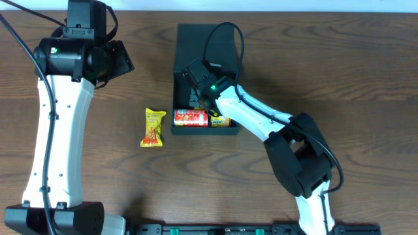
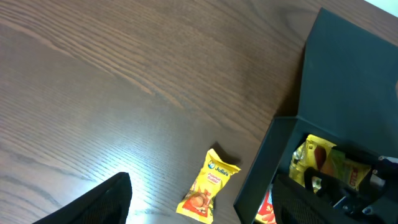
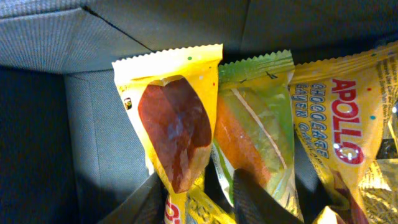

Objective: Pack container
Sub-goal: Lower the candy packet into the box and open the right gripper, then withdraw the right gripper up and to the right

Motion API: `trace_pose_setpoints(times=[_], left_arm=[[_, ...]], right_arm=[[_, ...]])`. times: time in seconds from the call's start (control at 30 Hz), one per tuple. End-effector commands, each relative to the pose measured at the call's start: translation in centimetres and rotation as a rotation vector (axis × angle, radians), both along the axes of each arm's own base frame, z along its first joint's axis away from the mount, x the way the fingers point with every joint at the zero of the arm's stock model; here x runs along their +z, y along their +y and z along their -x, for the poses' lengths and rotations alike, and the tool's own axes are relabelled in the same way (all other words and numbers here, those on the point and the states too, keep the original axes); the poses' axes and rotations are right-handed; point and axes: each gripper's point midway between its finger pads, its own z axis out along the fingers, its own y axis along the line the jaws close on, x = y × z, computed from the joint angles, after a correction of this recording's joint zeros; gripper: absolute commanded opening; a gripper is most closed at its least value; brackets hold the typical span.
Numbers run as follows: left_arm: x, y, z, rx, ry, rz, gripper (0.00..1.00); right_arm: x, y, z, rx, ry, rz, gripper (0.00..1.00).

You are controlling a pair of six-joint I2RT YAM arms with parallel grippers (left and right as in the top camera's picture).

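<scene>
The container (image 1: 230, 129), a dark teal box with its flap lid (image 1: 206, 40) open toward the back, stands at mid-table. My right gripper (image 1: 198, 98) reaches down inside it. In the right wrist view its fingers (image 3: 202, 199) open to release a yellow packet with a red-brown picture (image 3: 177, 118), upright against the box wall (image 3: 99, 118). Beside it stand a green packet (image 3: 258, 118) and a yellow Apollo packet (image 3: 339, 118). A red chip can (image 1: 190, 117) lies in the box's front. My left gripper (image 1: 121, 59) is open and empty, high above the table (image 2: 204, 205).
A yellow Julie's peanut-butter packet (image 1: 153, 127) lies on the wooden table just left of the box, also in the left wrist view (image 2: 208, 186). The right arm's cable (image 1: 225, 32) loops over the open lid.
</scene>
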Motion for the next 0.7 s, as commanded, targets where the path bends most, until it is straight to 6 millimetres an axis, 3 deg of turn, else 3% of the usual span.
trace_pose_setpoints(times=[0.0, 0.23, 0.37, 0.5, 0.67], left_arm=[[-0.1, 0.2, 0.1, 0.001, 0.004, -0.004, 0.74], [-0.1, 0.2, 0.1, 0.002, 0.004, -0.005, 0.74], [-0.4, 0.2, 0.1, -0.006, 0.015, -0.009, 0.74], [-2.5, -0.1, 0.6, -0.033, 0.082, -0.015, 0.66], [-8.7, -0.7, 3.2, -0.065, 0.253, 0.007, 0.6]], right_arm=[[2.2, 0.4, -1.1, 0.038, -0.048, -0.009, 0.43], [9.6, 0.0, -2.8, 0.063, -0.211, -0.007, 0.51], [15.9, -1.7, -3.0, 0.045, -0.33, -0.008, 0.56], [23.0, -6.9, -3.2, 0.003, -0.46, 0.027, 0.63], [32.2, -17.4, -2.0, -0.111, -0.63, 0.067, 0.66]])
